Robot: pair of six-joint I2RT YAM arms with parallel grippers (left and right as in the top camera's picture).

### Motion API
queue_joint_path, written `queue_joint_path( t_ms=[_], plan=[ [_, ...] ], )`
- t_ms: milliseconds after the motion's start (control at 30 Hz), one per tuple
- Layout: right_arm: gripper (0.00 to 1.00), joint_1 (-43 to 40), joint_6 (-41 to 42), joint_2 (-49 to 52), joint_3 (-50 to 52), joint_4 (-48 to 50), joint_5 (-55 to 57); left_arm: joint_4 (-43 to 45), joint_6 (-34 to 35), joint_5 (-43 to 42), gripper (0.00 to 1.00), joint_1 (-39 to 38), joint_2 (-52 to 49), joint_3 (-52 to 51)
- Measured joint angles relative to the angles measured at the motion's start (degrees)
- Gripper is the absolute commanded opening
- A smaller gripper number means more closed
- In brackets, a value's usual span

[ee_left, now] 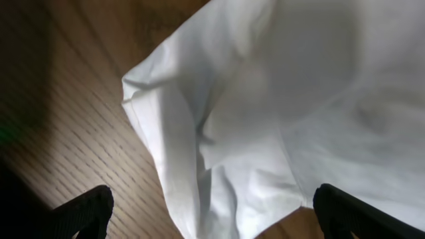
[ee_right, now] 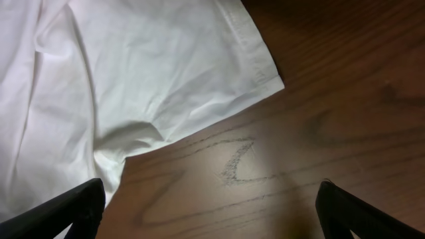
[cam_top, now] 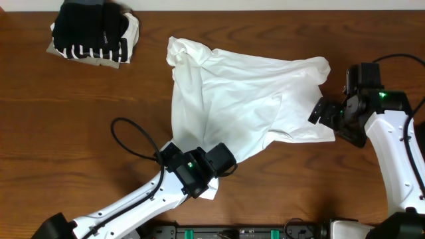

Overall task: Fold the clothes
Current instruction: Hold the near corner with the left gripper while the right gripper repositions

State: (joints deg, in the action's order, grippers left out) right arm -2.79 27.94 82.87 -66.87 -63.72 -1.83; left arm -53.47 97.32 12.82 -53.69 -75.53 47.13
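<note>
Overhead, we see the white T-shirt (cam_top: 246, 99) lying crumpled and unfolded on the wooden table (cam_top: 66, 133). A small stack of folded clothes (cam_top: 93, 33), black and black-and-white striped over beige, sits well apart from the T-shirt, beyond its upper-left corner. The left gripper (cam_top: 218, 159) rests at the T-shirt's lower edge, over a tongue of white cloth, and a black cable (cam_top: 129, 143) loops just left of that edge. The right gripper (cam_top: 323, 111) sits at the T-shirt's right edge, beside the sleeve. From this height we cannot judge how wide either gripper is.

The wrist views settle that. In the left wrist view the two dark fingertips (ee_left: 86, 212) stand far apart at the bottom corners. A folded ridge of the T-shirt runs down between them, and nothing is pinched. In the right wrist view the fingertips (ee_right: 66, 212) are spread equally wide. They hang over bare wood just below the T-shirt's stitched sleeve hem (ee_right: 255, 60) and hold nothing. Only this view shows a faint grey scuff mark (ee_right: 236, 162) on the wood just below that hem. The folded stack appears in neither wrist view.
</note>
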Motion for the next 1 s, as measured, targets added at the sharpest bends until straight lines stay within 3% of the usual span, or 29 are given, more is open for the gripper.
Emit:
queue_joint_path(
  t_ms=[400, 867, 1000],
  plan=[
    [0.99, -0.04, -0.11, 0.00, 0.00, 0.11, -0.37, 1.09, 4.85, -4.15, 0.98, 2.69, 0.02, -5.18],
    [0.99, -0.04, -0.11, 0.00, 0.00, 0.37, -0.37, 10.32, 5.38, -6.91, 0.93, 2.69, 0.02, -10.40],
    [0.99, -0.04, -0.11, 0.00, 0.00, 0.35, -0.37, 12.57, 5.88, -7.28, 0.80, 2.69, 0.02, -12.31]
  ],
)
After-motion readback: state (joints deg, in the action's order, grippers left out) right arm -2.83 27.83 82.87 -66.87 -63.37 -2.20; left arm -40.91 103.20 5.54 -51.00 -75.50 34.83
